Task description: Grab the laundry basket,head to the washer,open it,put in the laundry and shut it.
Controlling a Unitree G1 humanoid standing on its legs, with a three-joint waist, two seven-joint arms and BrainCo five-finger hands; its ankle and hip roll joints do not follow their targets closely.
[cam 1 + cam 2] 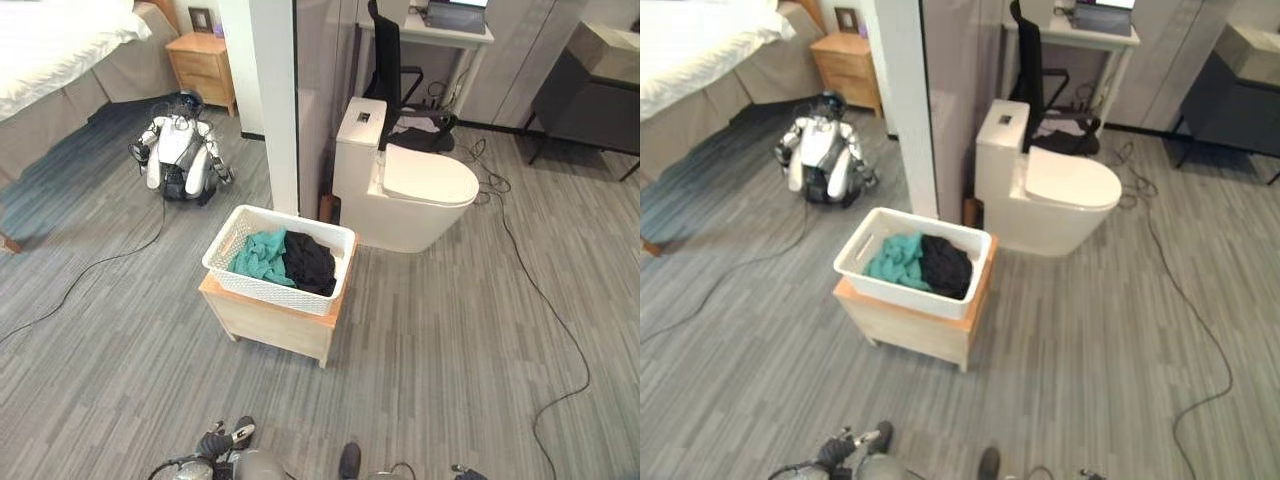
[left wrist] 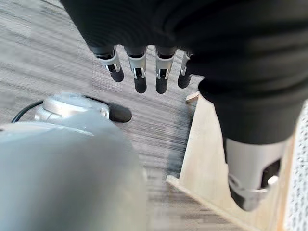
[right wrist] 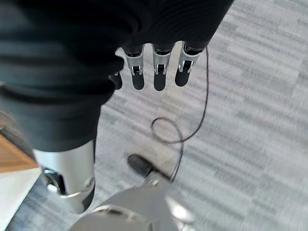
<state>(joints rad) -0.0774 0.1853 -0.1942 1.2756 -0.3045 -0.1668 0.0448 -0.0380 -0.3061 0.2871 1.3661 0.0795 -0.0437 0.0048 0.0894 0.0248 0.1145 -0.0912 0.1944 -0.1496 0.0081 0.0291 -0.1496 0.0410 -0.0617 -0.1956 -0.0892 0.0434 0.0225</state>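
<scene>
A: Where was the laundry basket (image 1: 279, 261) seen?

B: It was set on a low wooden stand (image 1: 273, 320), beside a white toilet (image 1: 408, 186), with teal and black clothes (image 1: 285, 259) piled in it.

A: And the hands?

B: The left hand (image 2: 144, 67) and right hand (image 3: 154, 67) were held over the floor, fingers straight and slightly apart, nothing grasped.

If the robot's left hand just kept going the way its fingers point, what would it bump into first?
Probably the grey floor. The left hand hangs open with fingers aimed downward beside the wooden stand, nothing between them and the floor, though depth is hard to judge.
</scene>
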